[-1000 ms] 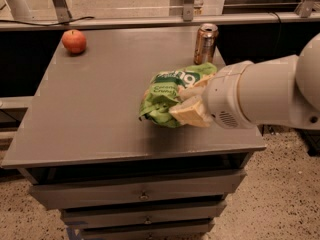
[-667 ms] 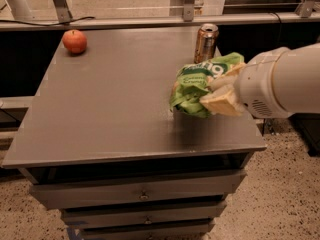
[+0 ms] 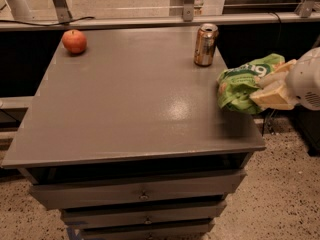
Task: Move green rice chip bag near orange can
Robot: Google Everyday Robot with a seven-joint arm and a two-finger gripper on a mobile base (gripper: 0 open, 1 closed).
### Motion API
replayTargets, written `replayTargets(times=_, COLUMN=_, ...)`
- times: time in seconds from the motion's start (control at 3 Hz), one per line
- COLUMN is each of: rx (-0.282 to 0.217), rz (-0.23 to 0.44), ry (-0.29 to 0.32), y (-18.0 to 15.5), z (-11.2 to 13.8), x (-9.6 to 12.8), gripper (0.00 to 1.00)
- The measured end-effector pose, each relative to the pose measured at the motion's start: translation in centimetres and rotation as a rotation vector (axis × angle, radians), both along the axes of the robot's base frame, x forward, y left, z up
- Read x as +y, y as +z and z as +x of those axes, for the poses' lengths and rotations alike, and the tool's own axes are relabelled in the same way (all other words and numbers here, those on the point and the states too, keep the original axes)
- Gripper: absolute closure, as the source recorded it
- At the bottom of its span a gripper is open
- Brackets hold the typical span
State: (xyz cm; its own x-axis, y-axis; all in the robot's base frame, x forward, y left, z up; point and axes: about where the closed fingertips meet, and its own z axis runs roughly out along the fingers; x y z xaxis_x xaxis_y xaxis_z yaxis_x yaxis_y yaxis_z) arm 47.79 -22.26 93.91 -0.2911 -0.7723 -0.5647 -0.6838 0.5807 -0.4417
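The green rice chip bag (image 3: 243,83) is a crinkly light-green pouch held at the right edge of the grey table (image 3: 130,99), partly past the edge. My gripper (image 3: 271,90), with cream fingers (image 3: 270,96) on a white arm, is shut on the bag's right side. The orange can (image 3: 205,44) stands upright at the back right of the table, a short way up and left of the bag, not touching it.
A red-orange apple (image 3: 74,41) lies at the back left corner. Drawers (image 3: 142,194) run under the tabletop. A metal rail (image 3: 150,21) runs behind the table. Speckled floor lies to the right.
My gripper has carried the bag to the right, from the table's middle right to its right edge, and the arm has drawn mostly out of view. The can and apple have not moved.
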Motion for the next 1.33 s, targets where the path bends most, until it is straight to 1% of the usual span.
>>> replayTargets(times=0.33, rx=0.003, rz=-0.029, ry=-0.027, y=-0.4, z=0.8, x=-3.5, gripper=1.0)
replayTargets(times=0.67, rx=-0.023, rz=-0.041, ry=-0.024, y=0.4, z=2.5, x=-5.1, gripper=1.0)
replayTargets(times=1.0, rx=-0.06, rz=-0.03, ry=0.0, y=0.8, z=5.1, x=-5.0, gripper=1.0)
replayTargets(times=1.33, rx=-0.085, rz=-0.006, ry=0.018, y=0.1, z=7.4, x=-4.4, gripper=1.0)
